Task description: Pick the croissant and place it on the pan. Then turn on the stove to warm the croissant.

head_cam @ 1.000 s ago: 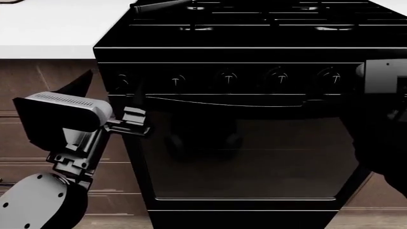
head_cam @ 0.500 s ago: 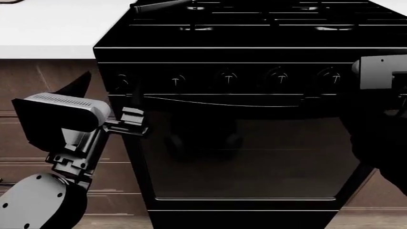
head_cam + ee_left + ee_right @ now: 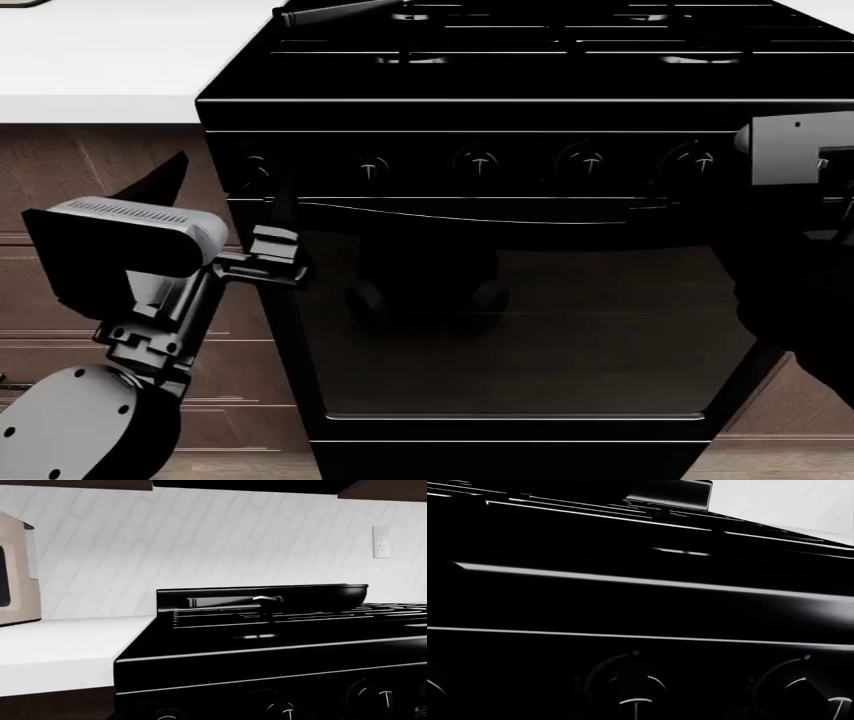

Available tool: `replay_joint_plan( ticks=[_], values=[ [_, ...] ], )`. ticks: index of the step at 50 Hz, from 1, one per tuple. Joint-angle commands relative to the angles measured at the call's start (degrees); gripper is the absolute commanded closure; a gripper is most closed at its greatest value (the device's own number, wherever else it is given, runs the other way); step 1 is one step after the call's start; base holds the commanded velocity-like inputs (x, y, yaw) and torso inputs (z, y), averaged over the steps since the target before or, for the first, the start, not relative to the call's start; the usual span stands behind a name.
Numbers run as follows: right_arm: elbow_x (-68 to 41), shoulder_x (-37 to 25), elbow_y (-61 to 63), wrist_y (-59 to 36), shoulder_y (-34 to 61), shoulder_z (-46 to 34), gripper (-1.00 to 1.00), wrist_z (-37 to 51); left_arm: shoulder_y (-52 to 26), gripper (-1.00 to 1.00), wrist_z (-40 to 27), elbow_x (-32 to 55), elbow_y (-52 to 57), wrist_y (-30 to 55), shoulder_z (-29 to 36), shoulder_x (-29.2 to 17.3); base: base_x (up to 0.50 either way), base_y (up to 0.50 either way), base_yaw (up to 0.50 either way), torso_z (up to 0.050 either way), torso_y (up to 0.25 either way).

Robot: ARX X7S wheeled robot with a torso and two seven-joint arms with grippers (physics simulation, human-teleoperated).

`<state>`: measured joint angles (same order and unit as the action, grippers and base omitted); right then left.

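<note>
Up close, the large glossy black gas stove [image 3: 507, 250] filled the head view, its round black long-handled pan [image 3: 293, 596] on the grates toward eleven o'clock. Whether the left gripper [image 3: 274, 255], beside the oven door's left edge, was open, I couldn't tell. Only the right arm's grey housing [image 3: 798, 150] showed at three o'clock by the rightmost knob [image 3: 689, 162]; the croissant was nowhere visible.
</note>
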<state>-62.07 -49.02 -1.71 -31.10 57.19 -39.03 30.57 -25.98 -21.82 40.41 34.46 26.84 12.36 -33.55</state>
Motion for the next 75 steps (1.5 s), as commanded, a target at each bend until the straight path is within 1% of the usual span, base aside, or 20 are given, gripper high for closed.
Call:
replay_joint_plan(
  ticks=[1, 9, 15, 22, 41, 61, 75],
  values=[
    [0.5, 0.4, 0.6, -0.6, 0.6, -0.3, 1.0, -0.7, 0.3, -1.0, -0.1, 0.1, 0.0, -0.2, -0.2, -0.1, 0.0, 0.0, 0.0, 0.0, 0.0],
    [3.0, -0.2, 1.8, -1.6, 1.8, -2.0, 1.0, -1.2, 0.4, -1.0, -0.1, 0.2, -0.1, -0.4, -0.2, -0.2, 0.0, 0.0, 0.0, 0.0, 0.0],
    [9.5, -1.3, 4.8, -2.9, 3.7, -5.8, 1.0, -1.4, 0.5, -1.0, -0.1, 0.2, -0.1, -0.6, -0.3, -0.2, 0.0, 0.0, 0.0, 0.0, 0.0],
    [13.2, -1.9, 6.5, -4.1, 5.2, -7.9, 1.0, -1.5, 0.7, -1.0, 0.0, 0.1, -0.3, -0.9, -0.3, -0.2, 0.0, 0.0, 0.0, 0.0, 0.004],
    [17.2, -2.8, 8.7, -7.2, 9.0, -10.4, 1.0, -2.6, 0.7, -1.0, 0.0, 0.4, -0.3, -1.0, -0.3, -0.4, 0.0, 0.0, 0.0, 0.0, 0.003],
    [24.7, -3.8, 10.3, -9.0, 11.7, -15.1, 1.0, -4.2, 0.7, -1.0, -0.2, 0.6, 0.0, -1.0, -0.1, -0.5, 0.0, 0.0, 0.0, 0.001, 0.004],
    [25.8, -3.8, 10.9, -9.7, 12.5, -15.6, 1.0, -4.4, 0.5, -1.0, -0.2, 0.7, 0.0, -1.1, -0.1, -0.7, 0.0, 0.0, 0.0, 0.001, 0.004]
  ],
)
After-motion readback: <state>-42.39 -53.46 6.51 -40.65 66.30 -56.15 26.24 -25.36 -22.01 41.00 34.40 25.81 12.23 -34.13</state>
